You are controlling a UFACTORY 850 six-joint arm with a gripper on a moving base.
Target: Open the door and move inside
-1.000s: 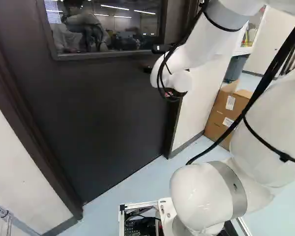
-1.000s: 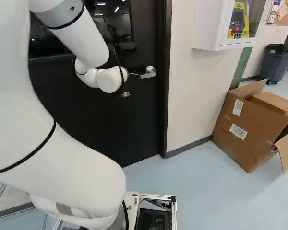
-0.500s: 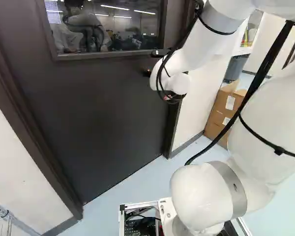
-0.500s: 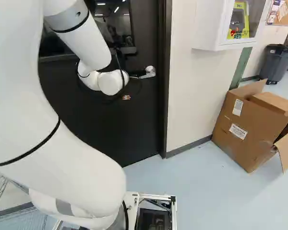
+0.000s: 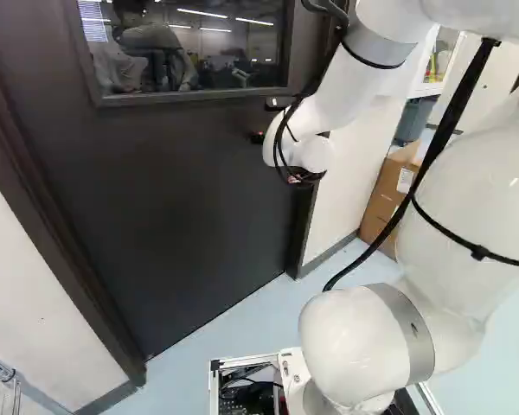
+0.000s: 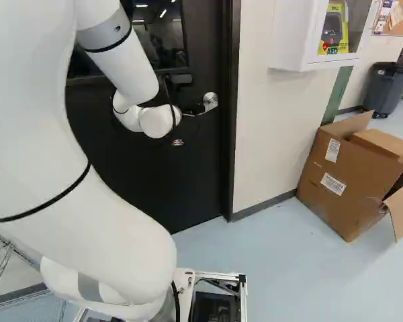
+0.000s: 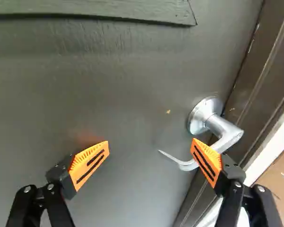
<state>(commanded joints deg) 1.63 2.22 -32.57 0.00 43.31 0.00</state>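
1. My gripper (image 6: 178, 142) stood wide open at the dark door (image 5: 199, 190), its two orange-padded fingers spread well apart and grasping nothing.
2. The silver lever handle (image 7: 222, 126) sat on the far side of my right finger, near the door's right edge. Its slim, curved end reached past that finger into the space between my fingers; I could not tell whether finger and metal touched.
3. My white arm (image 5: 337, 95) reached forward to the door from the near right, black cables strapped along it.
4. The door stood closed in its dark frame (image 6: 232, 147), its window (image 5: 190, 52) set above and to the left of my fingers.
5. To the right of the frame ran a pale wall (image 6: 262, 134), bearing a white cabinet (image 6: 292, 37) with a yellow device (image 6: 332, 33) inside.
6. Below and right of that cabinet, an open cardboard box (image 6: 349, 181) rested on the light blue floor (image 6: 289, 261), with a gray bin (image 6: 383, 90) farther off.
7. At the near left, part of a wire rack (image 5: 0, 393) stood beside the wall.
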